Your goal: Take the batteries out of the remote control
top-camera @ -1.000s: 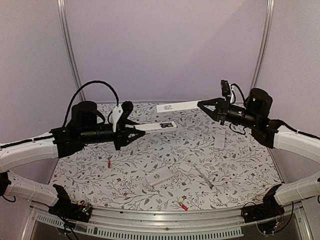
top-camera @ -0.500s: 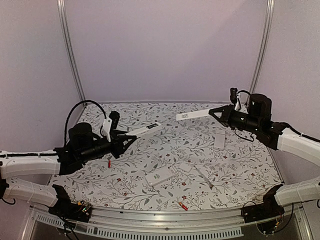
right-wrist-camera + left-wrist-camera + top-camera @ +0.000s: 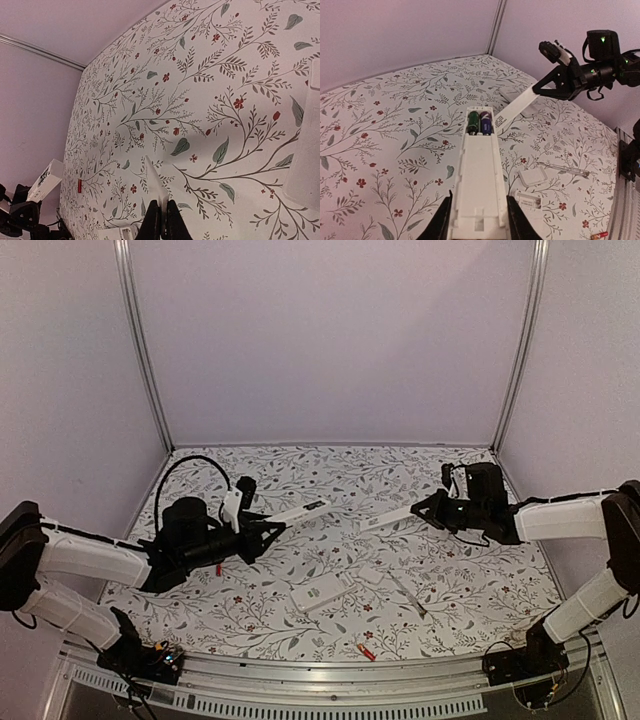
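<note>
Floral tablecloth [image 3: 330, 465] between lilac walls [image 3: 330, 340]; left tool [image 3: 268, 530] clamped on remote [image 3: 298, 510], right tool [image 3: 428, 510] on white strip [image 3: 385, 521].

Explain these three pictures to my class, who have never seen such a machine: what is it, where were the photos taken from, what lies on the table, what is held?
These are two robot arms with two-finger grippers, bolted at the near edge of a flower-patterned table. One camera looks down from above; one rides on each wrist. The left gripper clamps a long white plastic remote control, open, with two dark batteries inside. The right gripper pinches a flat white strip. On the table lie white plastic pieces, a small red battery and an orange-red battery.
</note>
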`<state>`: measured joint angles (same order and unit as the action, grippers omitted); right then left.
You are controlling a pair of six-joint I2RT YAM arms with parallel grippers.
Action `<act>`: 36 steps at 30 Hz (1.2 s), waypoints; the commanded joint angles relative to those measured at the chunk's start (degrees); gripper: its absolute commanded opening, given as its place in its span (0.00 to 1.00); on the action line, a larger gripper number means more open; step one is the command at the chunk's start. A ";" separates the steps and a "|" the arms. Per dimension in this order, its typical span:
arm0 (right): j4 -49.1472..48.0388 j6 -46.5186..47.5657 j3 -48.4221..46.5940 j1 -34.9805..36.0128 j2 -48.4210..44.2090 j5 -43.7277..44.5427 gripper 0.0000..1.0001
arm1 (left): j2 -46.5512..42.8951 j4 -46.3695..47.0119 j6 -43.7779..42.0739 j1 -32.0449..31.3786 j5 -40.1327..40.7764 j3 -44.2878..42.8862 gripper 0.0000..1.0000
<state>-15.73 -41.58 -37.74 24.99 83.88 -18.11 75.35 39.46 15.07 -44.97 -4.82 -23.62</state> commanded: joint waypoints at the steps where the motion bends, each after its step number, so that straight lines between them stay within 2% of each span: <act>1: -3.46 0.00 -0.17 -0.78 3.45 -0.63 0.05 | 4.50 6.32 -0.50 0.67 -2.96 -0.19 0.00; 5: -2.87 0.31 -0.58 -1.29 5.85 -0.39 0.15 | 7.98 7.73 -1.23 0.91 -4.21 -0.53 0.00; 16: 3.63 3.73 -1.51 -1.88 3.70 4.44 0.57 | 16.30 9.53 -0.80 1.59 -8.20 -1.21 0.00; 25: 13.47 8.53 -1.73 -1.88 -4.27 8.00 0.64 | 20.58 8.61 -0.31 1.81 -10.90 -0.96 0.00; 28: 14.91 8.94 -1.60 -1.83 -6.28 7.57 0.65 | 21.61 8.08 -0.05 1.82 -10.94 -0.96 0.04; 32: 18.07 11.70 -2.45 -1.73 -7.38 3.09 0.67 | 23.31 6.35 0.20 1.82 -11.43 -1.84 0.15; 36: 23.52 14.42 -2.37 -1.66 -9.24 1.78 0.67 | 23.67 5.39 0.72 1.81 -10.67 -1.61 0.34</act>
<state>0.36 -31.05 -39.07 23.35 77.08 -14.24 97.60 47.57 15.11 -43.79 -15.46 -25.23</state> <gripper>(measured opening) 0.669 0.281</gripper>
